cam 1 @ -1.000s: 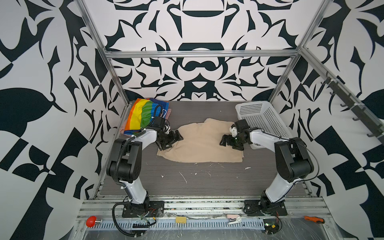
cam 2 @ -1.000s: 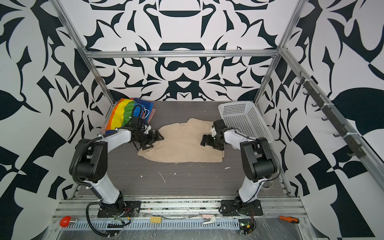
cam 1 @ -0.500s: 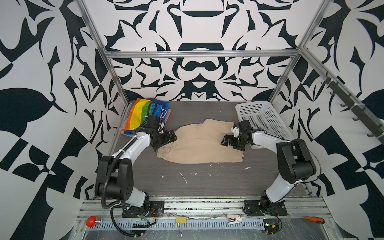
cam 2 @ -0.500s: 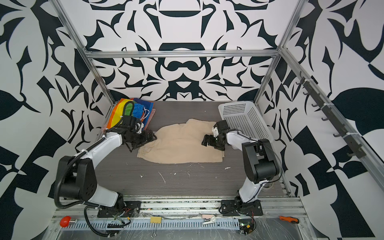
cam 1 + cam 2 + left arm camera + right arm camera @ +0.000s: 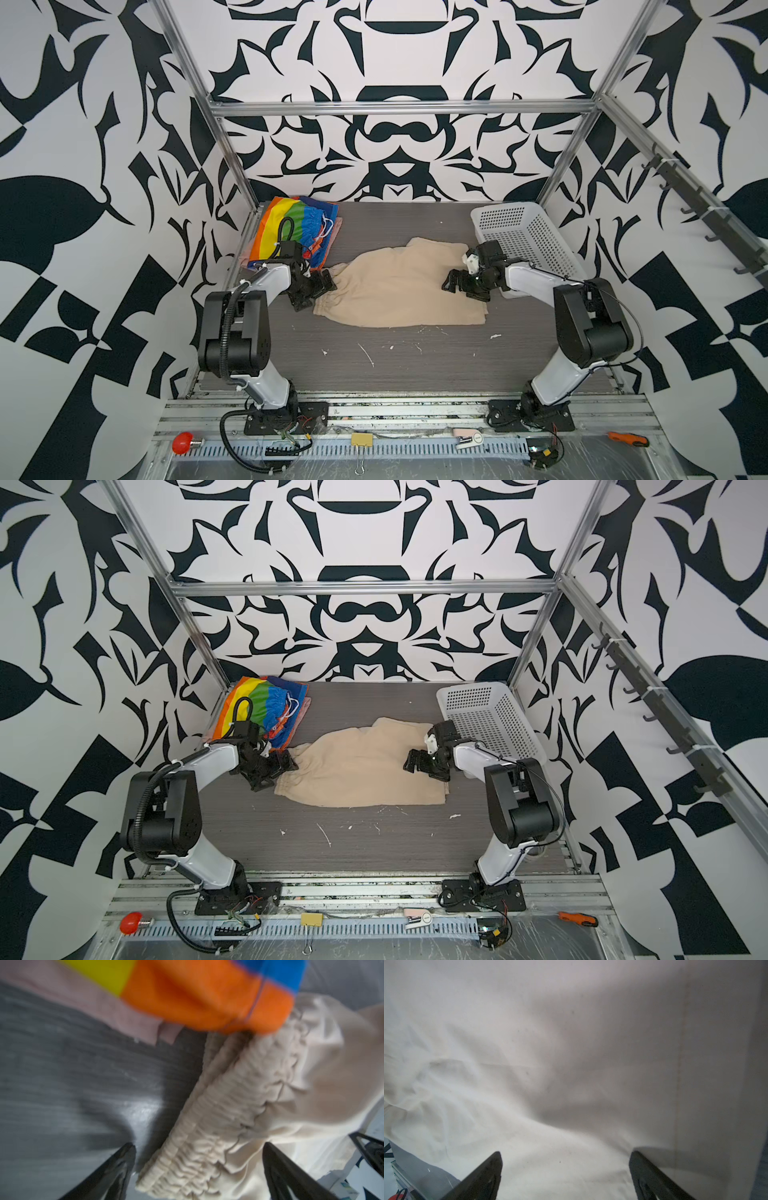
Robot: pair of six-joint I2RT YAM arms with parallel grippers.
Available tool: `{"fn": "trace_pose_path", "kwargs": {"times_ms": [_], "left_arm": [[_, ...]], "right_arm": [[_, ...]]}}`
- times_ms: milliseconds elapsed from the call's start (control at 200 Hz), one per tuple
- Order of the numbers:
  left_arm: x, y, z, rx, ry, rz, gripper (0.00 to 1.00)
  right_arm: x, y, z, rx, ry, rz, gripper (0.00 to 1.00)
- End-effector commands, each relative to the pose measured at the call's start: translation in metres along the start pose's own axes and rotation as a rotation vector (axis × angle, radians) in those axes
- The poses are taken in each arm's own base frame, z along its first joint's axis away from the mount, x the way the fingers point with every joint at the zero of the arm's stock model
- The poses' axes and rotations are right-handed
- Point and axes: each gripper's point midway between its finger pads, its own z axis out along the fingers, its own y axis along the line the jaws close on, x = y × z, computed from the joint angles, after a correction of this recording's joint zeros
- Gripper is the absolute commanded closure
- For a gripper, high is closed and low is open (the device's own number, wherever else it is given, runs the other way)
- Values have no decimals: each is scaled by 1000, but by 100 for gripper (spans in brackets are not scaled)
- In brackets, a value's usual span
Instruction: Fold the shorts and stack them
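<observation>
The beige shorts (image 5: 399,286), soft matte cloth with a puckered elastic waist, are lying flat in the middle of the table (image 5: 415,361). The left gripper (image 5: 316,291) is standing wide-jawed astride that waistband. The right gripper (image 5: 461,289) is hanging agape over smooth cloth nearer the right edge. The rainbow shorts (image 5: 291,224) are covering the pink shorts (image 5: 93,1007) in the far left corner, leaving only a thin, blurred margin showing.

Plain beige shorts (image 5: 399,286) lie beside the black left gripper (image 5: 316,293); beyond it rainbow-striped shorts (image 5: 291,224) cover salmon-pink shorts (image 5: 93,1005). By the right gripper (image 5: 463,289) stands a white perforated basket (image 5: 528,237). The bench (image 5: 415,361) is streaked dark grey.
</observation>
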Motion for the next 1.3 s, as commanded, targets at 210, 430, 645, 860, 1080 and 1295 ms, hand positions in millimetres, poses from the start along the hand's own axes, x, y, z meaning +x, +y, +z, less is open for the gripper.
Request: {"fn": "trace_pose_path", "kwargs": {"times_ms": [210,430,645,860,1080,1295], "left_arm": [[0,4,24,-101,43,57,13],[12,9,42,-179,127,112,32],[24,12,49,-286,164,212,81],[17,-3,34,-282,134,250,100],[2,-21,-18,-317,78,322,100],[4,-45,-49,-340,52,397,100]], "right_arm": [[14,-14,0,40,36,25,2],[14,-13,0,34,33,24,2],[13,-11,-4,26,20,23,2],[13,-9,-8,22,11,18,2],[14,-7,-12,20,7,20,2],[19,-7,-13,13,14,37,2]]}}
